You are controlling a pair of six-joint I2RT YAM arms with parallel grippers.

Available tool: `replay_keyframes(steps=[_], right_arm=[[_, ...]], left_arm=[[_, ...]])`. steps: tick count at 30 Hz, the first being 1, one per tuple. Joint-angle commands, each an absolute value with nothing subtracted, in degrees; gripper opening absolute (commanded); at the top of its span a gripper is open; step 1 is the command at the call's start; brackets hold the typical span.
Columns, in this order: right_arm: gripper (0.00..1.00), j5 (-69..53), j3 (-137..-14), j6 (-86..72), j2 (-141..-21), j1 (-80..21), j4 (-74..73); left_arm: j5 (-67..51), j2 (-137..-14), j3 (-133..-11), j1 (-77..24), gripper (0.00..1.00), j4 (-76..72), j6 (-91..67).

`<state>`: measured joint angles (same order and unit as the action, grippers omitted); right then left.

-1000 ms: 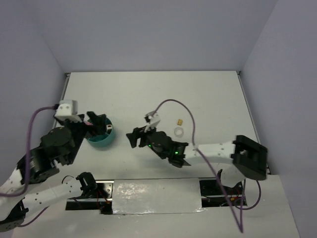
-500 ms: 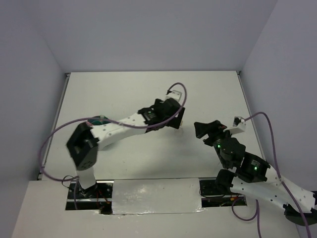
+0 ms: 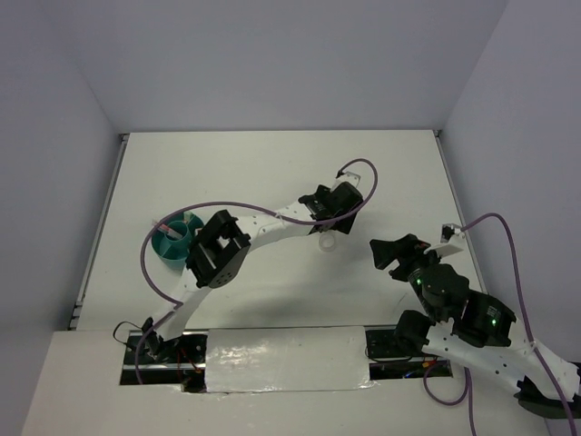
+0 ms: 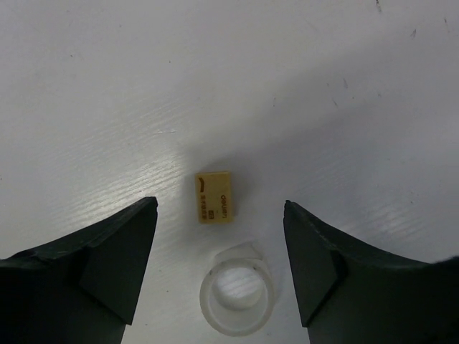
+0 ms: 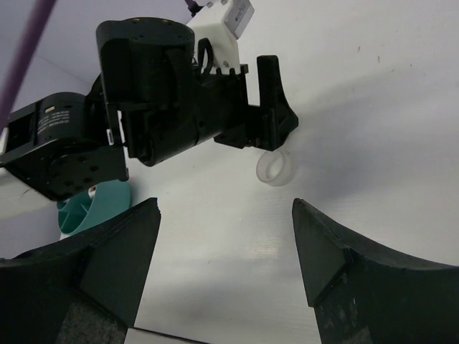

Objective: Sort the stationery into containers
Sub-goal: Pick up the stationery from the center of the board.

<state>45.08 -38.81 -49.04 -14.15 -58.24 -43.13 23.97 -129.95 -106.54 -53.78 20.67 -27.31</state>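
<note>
**Left arm over the last loose pieces.** I am holding my left gripper [image 4: 219, 206] spread wide and pointing down at the table [image 4: 107, 86]. It is pinching nothing. The tan nub [image 4: 214, 197] is lying flat between the two fingers, apart from both. I am centring on it so that a straight closing stroke would meet its two long sides squarely.

The tape ring [image 4: 237, 297] is resting at 6 o'clock from the nub, just beside it and not touching. This closeness is the hazard. A low finger may, in my judgement, nudge the ring as it shuts on the nub.

My right gripper [image 5: 226, 208] is also standing spread and empty. In the top view it is hovering at 4 o'clock from the left one, well apart. I judge that it is waiting there to leave the left arm room.

The organizer [image 3: 174, 245] is sitting far off at 9 o'clock, near the table's left edge. Something thin and pink is sticking up from it, but the rest of its contents are too small to tell. The nub and the ring are the only loose pieces showing, so the sort appears to be near its end. The nub is the piece in hand, and a long carry across the table is awaiting it.
</note>
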Motion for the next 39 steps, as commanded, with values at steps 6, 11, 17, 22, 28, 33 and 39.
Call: replay_keyframes(steps=[6, 11, 17, 22, 28, 33, 39], right_arm=[[0.81, 44.47, -39.73, -46.68, -11.86, -58.1, -44.39], [0.81, 44.3, -38.94, -46.93, -13.88, -58.18, -43.51], [0.82, 44.03, -38.58, -45.79, -15.29, -58.1, -41.05], [0.87, 44.47, -37.62, -45.79, -14.77, -58.1, -39.9], [0.88, 44.65, -38.4, -47.11, -12.14, -58.18, -38.42], [0.86, 39.56, -39.99, -42.37, -10.55, -58.18, -31.32], [0.84, 30.08, -44.47, -38.23, -24.66, -58.1, -25.24]], left_arm=[[24.87, -133.59, -107.58, -52.74, 0.78, 19.6, -28.47], [24.35, -133.95, -105.74, -52.65, 0.72, 18.72, -28.92], [22.5, -133.77, -103.98, -52.38, 0.39, 17.84, -29.0], [20.48, -131.84, -100.47, -52.03, 0.04, 15.3, -29.09], [20.3, -120.08, -89.51, -51.33, 0.0, 3.47, -24.1], [18.2, -100.34, -68.7, -50.98, 0.0, -13.95, -19.26], [8.82, -82.75, -51.81, -51.67, 0.0, -24.6, -16.0]])
